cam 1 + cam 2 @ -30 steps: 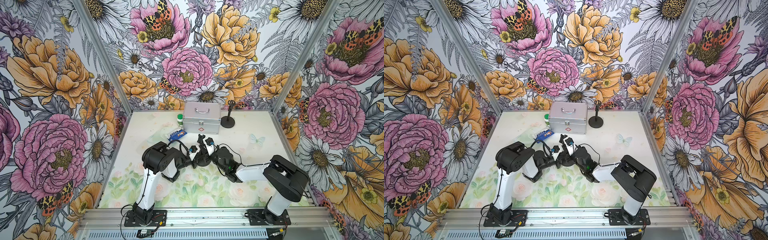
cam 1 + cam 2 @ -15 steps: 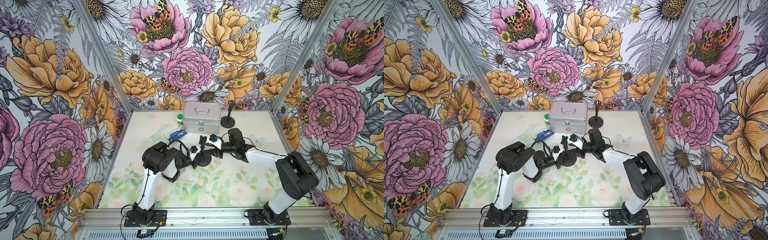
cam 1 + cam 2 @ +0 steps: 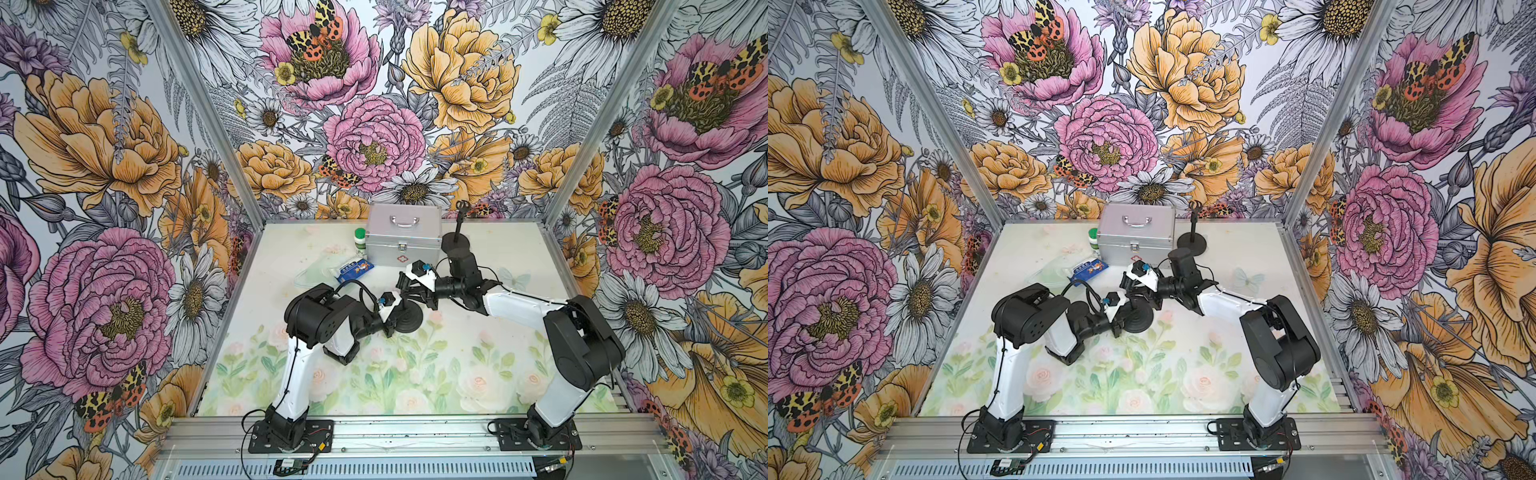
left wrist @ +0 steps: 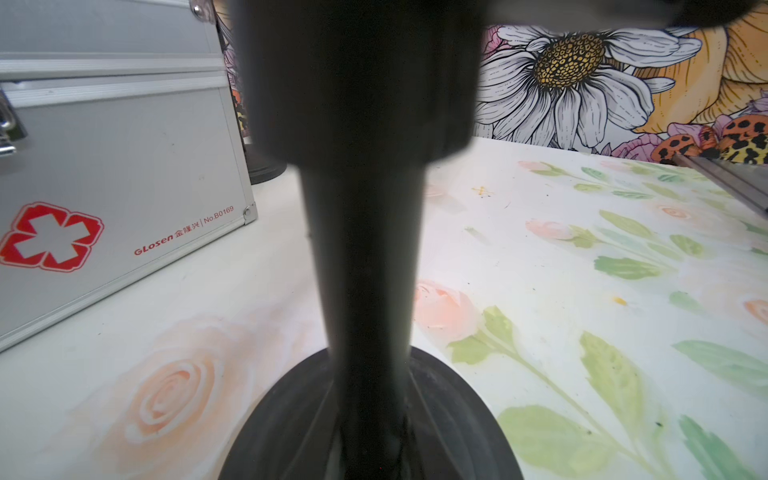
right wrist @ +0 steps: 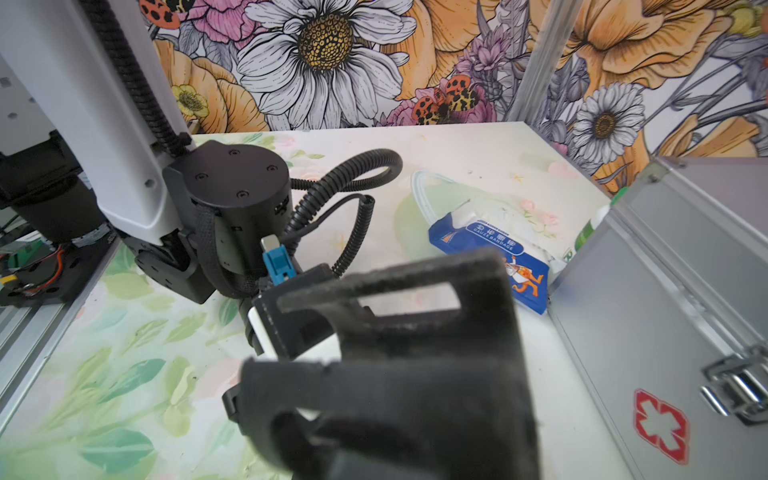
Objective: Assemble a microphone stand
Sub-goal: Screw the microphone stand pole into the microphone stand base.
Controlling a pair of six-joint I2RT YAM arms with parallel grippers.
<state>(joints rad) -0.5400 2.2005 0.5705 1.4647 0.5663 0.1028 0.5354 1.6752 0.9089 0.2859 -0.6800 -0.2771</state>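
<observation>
At mid-surface [image 3: 457, 374], slightly left: left gripper [image 3: 394, 318], clamped on the black pole [image 4: 365, 270]. Pole upright on its round base [image 3: 411, 321], base flat on the surface. Just beyond and above: right gripper [image 3: 411, 293], fingers together; whether anything is pinched between them, impossible to tell. Farther back, left: blue gauze packet [image 3: 353, 268], partly over a clear plastic item [image 3: 309, 274], just beside the silver first-aid case [image 3: 404, 232], lid shut. Green-capped bottle [image 3: 360, 240] close against the case's left side. Near the far edge, right of the case: a second small black stand [image 3: 1192, 244], upright.
</observation>
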